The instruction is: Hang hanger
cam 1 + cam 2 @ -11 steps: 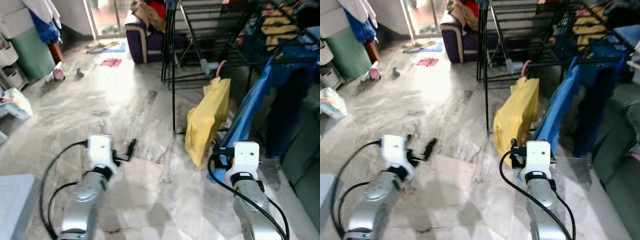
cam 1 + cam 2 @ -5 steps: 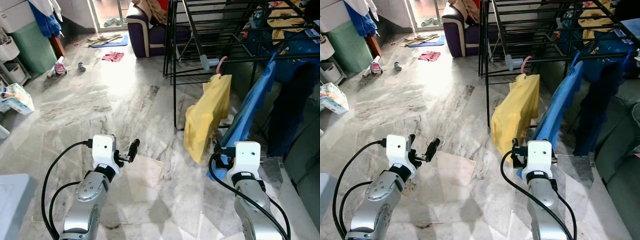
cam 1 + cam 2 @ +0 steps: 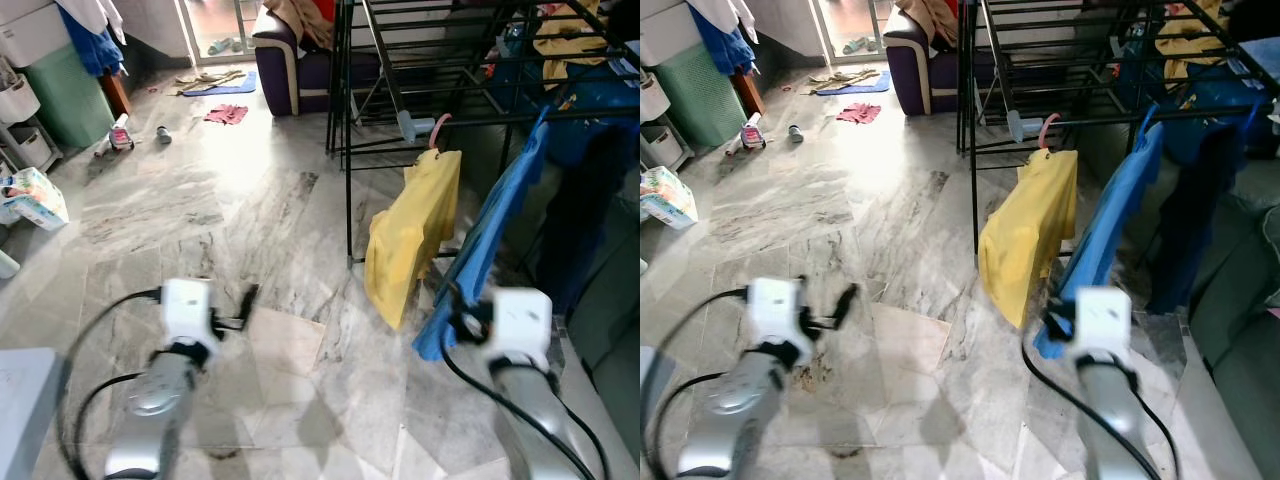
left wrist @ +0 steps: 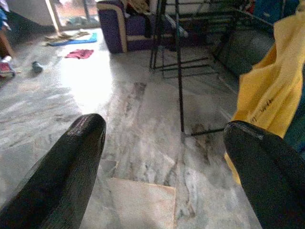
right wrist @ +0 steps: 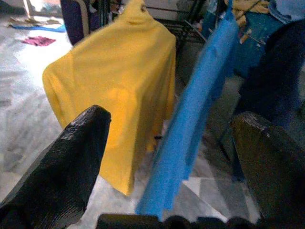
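the yellow shirt (image 3: 412, 240) hangs by its pink hanger (image 3: 1045, 131) on the black rack (image 3: 440, 70). both grippers (image 4: 162, 167) (image 5: 167, 162) gape empty. the shirt looks light and floppy; the stiff hook seems best to grip.

A pink hanger (image 3: 1046, 128) hung hooked on a lower bar of the black drying rack (image 3: 1060, 75), carrying a yellow shirt (image 3: 1028, 232) that drooped toward the floor.
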{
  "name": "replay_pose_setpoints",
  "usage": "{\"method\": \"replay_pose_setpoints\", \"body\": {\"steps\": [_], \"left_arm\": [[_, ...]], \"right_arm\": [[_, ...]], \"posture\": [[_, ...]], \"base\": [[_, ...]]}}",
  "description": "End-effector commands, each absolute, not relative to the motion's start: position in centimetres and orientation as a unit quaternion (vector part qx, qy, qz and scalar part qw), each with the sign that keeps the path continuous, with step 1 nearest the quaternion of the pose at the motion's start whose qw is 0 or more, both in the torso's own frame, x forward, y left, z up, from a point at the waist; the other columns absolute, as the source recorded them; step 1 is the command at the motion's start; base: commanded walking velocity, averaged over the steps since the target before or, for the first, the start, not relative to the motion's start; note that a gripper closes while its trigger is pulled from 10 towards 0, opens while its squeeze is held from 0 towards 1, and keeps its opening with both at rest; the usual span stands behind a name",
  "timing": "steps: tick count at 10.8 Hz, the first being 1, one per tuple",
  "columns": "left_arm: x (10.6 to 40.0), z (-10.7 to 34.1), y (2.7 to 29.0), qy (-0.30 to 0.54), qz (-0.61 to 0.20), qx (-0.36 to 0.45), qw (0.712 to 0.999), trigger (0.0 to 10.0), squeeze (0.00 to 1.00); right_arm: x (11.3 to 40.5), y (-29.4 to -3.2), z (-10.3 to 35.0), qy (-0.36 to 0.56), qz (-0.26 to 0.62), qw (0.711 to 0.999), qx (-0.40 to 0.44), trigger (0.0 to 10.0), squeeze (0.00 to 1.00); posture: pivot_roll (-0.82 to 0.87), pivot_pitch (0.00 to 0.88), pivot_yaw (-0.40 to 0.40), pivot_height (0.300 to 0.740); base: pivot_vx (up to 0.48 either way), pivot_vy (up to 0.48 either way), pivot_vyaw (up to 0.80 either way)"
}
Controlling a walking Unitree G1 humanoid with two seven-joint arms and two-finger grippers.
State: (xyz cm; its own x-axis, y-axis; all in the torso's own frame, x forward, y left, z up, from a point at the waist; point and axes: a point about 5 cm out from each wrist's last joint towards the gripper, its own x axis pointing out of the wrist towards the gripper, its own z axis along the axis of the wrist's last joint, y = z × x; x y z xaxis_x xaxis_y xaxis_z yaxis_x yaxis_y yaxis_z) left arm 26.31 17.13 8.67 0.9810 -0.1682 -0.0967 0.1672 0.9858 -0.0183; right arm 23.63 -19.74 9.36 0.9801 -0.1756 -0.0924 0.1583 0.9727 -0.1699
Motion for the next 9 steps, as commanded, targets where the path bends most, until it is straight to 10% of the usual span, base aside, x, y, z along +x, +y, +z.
{"method": "replay_pose_setpoints", "body": {"steps": [1,9], "left_arm": [[26.3,8.8,17.4,0.042,-0.07,-0.004,0.997,10.0,0.0],[27.5,9.4,16.8,0.021,-0.089,-0.012,0.996,10.0,0.0]], "right_arm": [[22.9,-21.0,9.1,0.06,-0.1,0.989,-0.087,10.0,0.0],[23.9,-19.5,9.8,0.037,-0.076,0.994,-0.072,10.0,0.0]], "posture": [[-0.08,0.0,0.03,0.74],[-0.1,0.0,0.07,0.74]], "base": [[0.0,0.0,0.0],[0.0,0.0,0.0]]}}
